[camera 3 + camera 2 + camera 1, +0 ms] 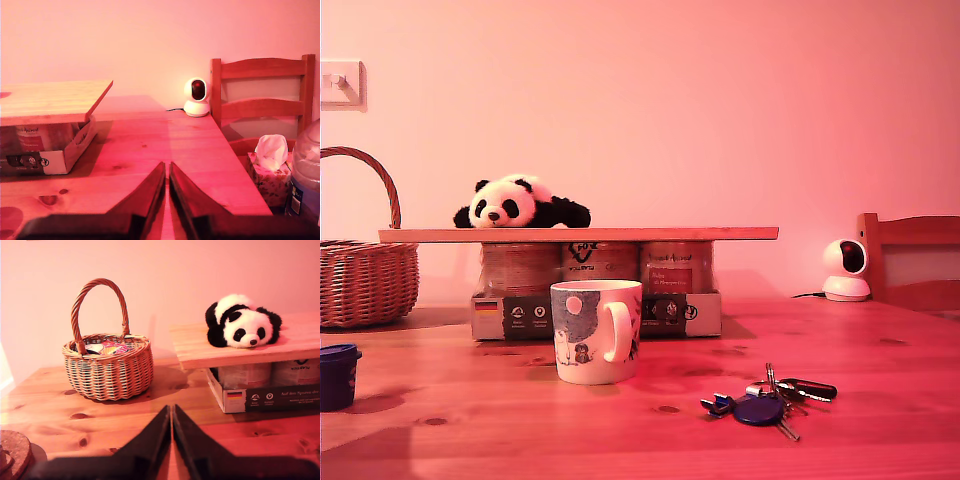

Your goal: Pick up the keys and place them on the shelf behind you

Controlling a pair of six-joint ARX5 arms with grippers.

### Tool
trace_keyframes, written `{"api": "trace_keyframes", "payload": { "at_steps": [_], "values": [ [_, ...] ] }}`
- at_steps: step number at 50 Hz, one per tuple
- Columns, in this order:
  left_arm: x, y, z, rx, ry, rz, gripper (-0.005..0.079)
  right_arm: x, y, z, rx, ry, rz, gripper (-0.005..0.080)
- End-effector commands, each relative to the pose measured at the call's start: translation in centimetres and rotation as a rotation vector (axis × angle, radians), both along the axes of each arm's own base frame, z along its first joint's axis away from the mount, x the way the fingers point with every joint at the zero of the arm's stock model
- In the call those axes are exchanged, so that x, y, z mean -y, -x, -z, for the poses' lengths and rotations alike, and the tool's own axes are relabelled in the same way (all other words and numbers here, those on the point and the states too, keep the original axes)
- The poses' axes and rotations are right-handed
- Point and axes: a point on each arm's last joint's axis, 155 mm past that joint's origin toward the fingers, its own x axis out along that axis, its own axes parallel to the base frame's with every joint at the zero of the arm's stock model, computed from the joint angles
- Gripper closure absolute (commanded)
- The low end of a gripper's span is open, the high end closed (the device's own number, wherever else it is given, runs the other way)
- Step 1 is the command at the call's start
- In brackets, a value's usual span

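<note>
The keys (767,400) lie on the tabletop toward the exterior view's right, a round dark-blue tag and a black fob among them, a short way from a white mug (597,331). The shelf (578,234) is a thin wooden plank resting on a carton of cans; it also shows as the shelf (240,347) and the shelf (50,100) in the wrist views. My first gripper (171,412) is shut with nothing in it, above bare table. My second gripper (167,170) is shut too, holding nothing. Neither arm shows in the exterior view, and the keys are out of both wrist views.
A toy panda (520,203) lies on the plank. A wicker basket (107,362) stands beside the carton (595,312). A small white camera (196,97), a wooden chair (262,100), a tissue box (270,172) and a blue pot (337,375) ring the table.
</note>
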Motion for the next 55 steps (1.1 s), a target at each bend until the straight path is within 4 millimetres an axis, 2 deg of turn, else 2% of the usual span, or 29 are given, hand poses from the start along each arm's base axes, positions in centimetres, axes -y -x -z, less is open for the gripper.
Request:
{"api": "trace_keyframes", "payload": {
  "at_steps": [1,20,30,36,42,50,55],
  "values": [
    [3.1,0.0,-0.5,0.047,0.072,0.176,0.0763,-0.2,1.0,-5.3,0.115,0.002,-0.023,0.0765],
    [3.3,0.0,-0.7,0.051,0.093,0.188,0.0763,-0.6,1.1,-5.6,0.124,0.002,-0.043,0.0765],
    [5.4,0.8,-2.1,0.059,0.161,0.314,0.0763,-2.0,1.9,-7.9,0.149,-0.043,-0.123,0.0765],
    [6.1,1.2,-3.0,0.075,0.155,0.354,0.0763,-2.2,2.4,-8.4,0.126,-0.068,-0.132,0.0765],
    [7.3,1.7,-2.9,0.061,0.158,0.422,0.0763,-3.8,2.7,-7.3,0.029,-0.077,-0.217,0.0765],
    [9.7,2.8,-1.7,-0.003,0.181,0.558,0.0763,-7.3,3.4,-3.7,-0.218,-0.136,-0.407,0.0765],
    [10.4,3.2,-1.3,-0.023,0.183,0.597,0.0763,-8.6,3.8,-1.9,-0.362,-0.179,-0.476,0.0765]
  ]
}}
